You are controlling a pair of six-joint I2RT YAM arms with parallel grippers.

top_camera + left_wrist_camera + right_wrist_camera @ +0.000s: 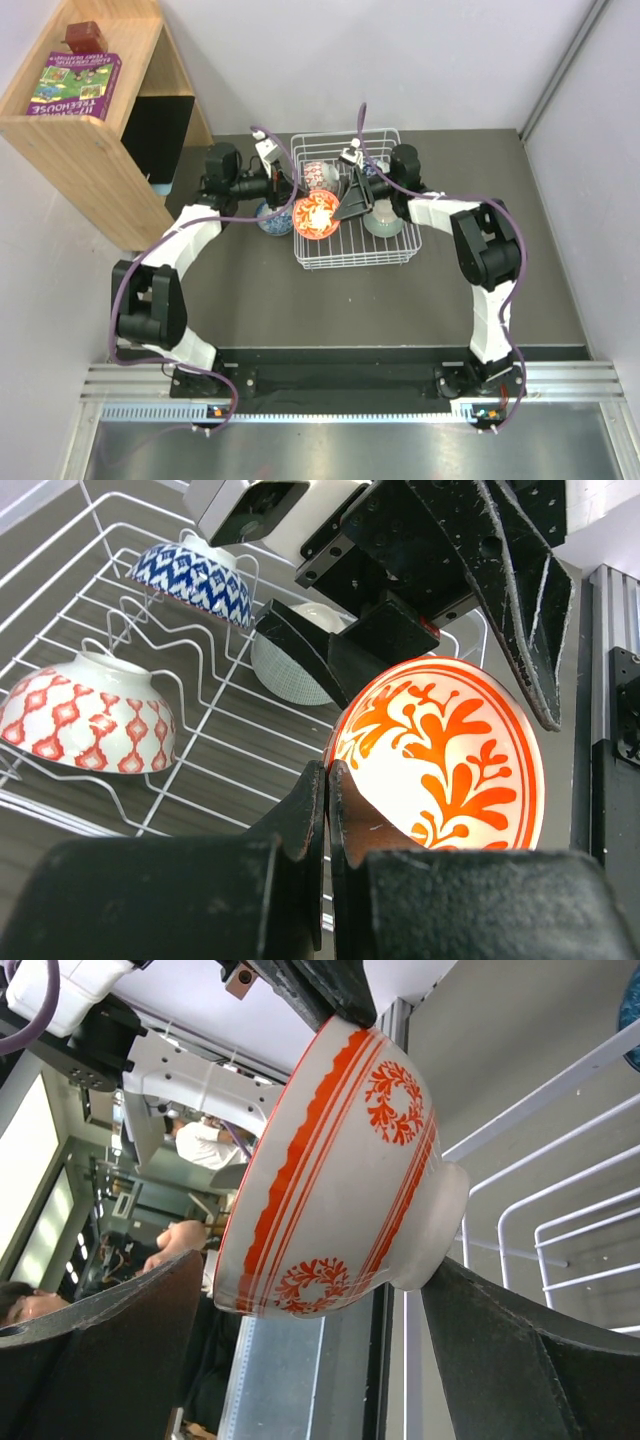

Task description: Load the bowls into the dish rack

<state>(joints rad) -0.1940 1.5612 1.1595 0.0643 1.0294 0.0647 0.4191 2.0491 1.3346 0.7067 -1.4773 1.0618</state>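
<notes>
The orange-red bowl (316,216) is held roughly upright over the left part of the white wire dish rack (392,256). My left gripper (329,780) is shut on its rim, the bowl's patterned inside (450,750) facing that camera. My right gripper (310,1350) is open around the bowl's outside (340,1170); one finger (530,1360) is at the bowl's foot, the other stands clear of the rim. In the rack lie a red-and-white bowl (85,710), a blue-and-white bowl (195,577) and the pale green bowl (384,220). A second blue-and-white bowl (272,218) sits on the table left of the rack.
A wooden shelf (85,150) with a book stands at the back left, close to the left arm. The rack's upright prongs (130,650) rise between the bowls. The two arms' cables loop up near the rack's back edge.
</notes>
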